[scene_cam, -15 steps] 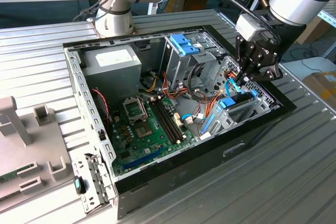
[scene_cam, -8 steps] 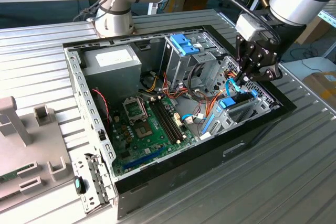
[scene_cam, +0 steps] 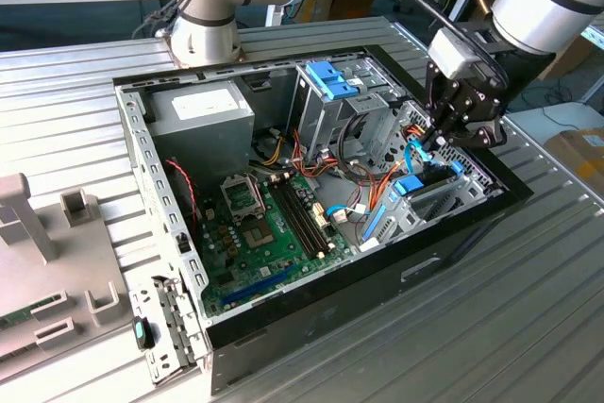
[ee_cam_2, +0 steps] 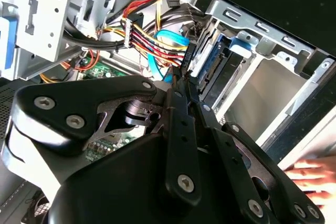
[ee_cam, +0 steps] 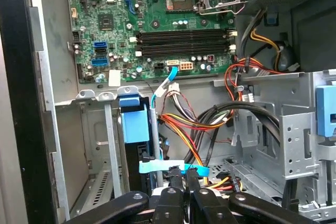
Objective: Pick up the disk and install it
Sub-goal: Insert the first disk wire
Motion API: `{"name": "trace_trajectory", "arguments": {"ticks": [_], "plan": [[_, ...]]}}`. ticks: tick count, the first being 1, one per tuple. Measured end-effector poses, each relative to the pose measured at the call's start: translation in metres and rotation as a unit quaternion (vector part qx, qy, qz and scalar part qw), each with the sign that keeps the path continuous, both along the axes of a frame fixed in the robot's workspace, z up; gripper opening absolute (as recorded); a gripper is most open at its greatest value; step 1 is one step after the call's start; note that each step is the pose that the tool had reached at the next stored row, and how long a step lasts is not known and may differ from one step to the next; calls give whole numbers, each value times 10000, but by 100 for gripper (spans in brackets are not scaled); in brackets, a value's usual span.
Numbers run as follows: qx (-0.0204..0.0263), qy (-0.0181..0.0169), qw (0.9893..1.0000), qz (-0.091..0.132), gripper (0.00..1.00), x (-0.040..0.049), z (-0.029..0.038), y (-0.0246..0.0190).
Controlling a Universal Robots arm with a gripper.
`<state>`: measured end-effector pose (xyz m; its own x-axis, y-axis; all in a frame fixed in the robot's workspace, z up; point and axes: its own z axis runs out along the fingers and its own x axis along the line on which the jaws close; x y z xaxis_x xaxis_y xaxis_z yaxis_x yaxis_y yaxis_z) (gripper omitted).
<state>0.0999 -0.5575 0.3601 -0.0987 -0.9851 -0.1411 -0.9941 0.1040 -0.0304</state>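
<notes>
The gripper (scene_cam: 436, 142), at right of the exterior view, has its fingers pinched together just over the disk (ee_cam: 133, 124), which sits edge-up in its bay by the case wall (scene_cam: 140, 153), apparently pressing it home.

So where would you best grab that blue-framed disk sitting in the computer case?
Probably by the blue end tab of the disk, coming in through the case's open side. The disk stands on edge in its bay, with metal walls beside its flat faces, so the tab looks freest.
</notes>
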Motion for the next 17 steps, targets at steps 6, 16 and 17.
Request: {"name": "trace_trajectory", "arguments": {"ticks": [6, 16, 17], "plan": [[-13, 0, 10000, -55, 15, 0, -5, -87], [-107, -2, 9998, -173, 15, -40, -26, -126], [-107, -2, 9998, -177, 15, -50, -26, -131]]}}
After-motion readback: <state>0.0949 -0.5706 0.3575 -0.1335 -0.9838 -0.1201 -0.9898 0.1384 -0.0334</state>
